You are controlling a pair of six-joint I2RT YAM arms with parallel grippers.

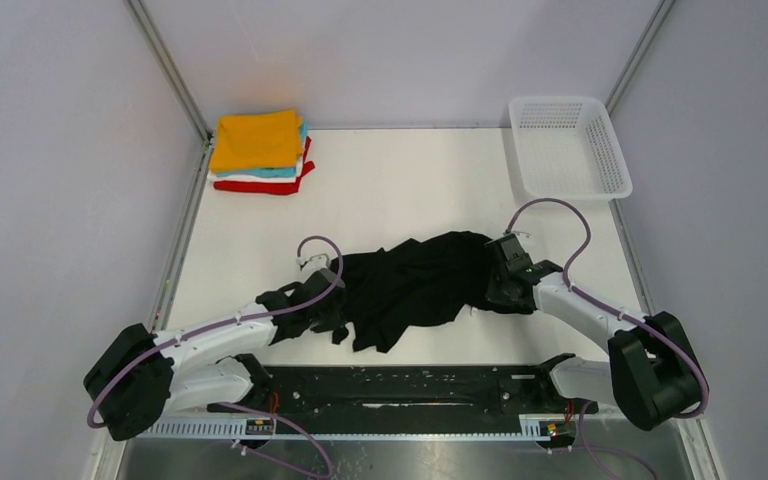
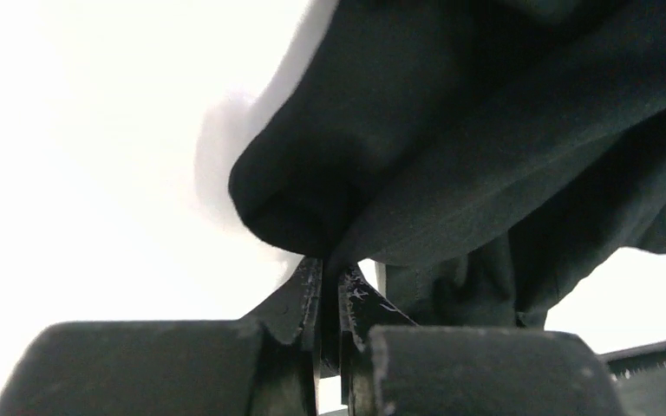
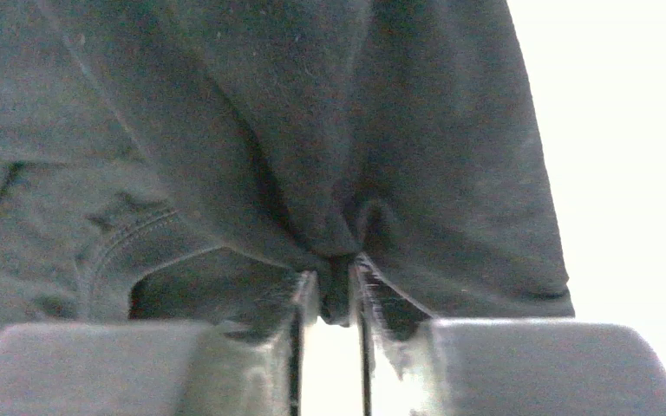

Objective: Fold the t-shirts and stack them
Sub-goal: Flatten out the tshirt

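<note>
A large black t-shirt (image 1: 420, 285) lies crumpled across the middle of the white table. At the shirt's left edge, my left gripper (image 1: 338, 318) is shut on a fold of it; in the left wrist view the cloth (image 2: 451, 156) is pinched in the narrow gap of the gripper (image 2: 329, 269). My right gripper (image 1: 490, 285) is at the shirt's right edge. The right wrist view shows a bunch of the black cloth (image 3: 312, 130) squeezed in that gripper (image 3: 334, 277). A folded stack sits at the far left corner, orange shirt (image 1: 256, 140) on top and red (image 1: 260, 187) at the bottom.
A white plastic mesh basket (image 1: 568, 148) stands at the far right corner. Grey walls with metal posts close in the table on three sides. A black rail (image 1: 400, 385) runs along the near edge between the arm bases.
</note>
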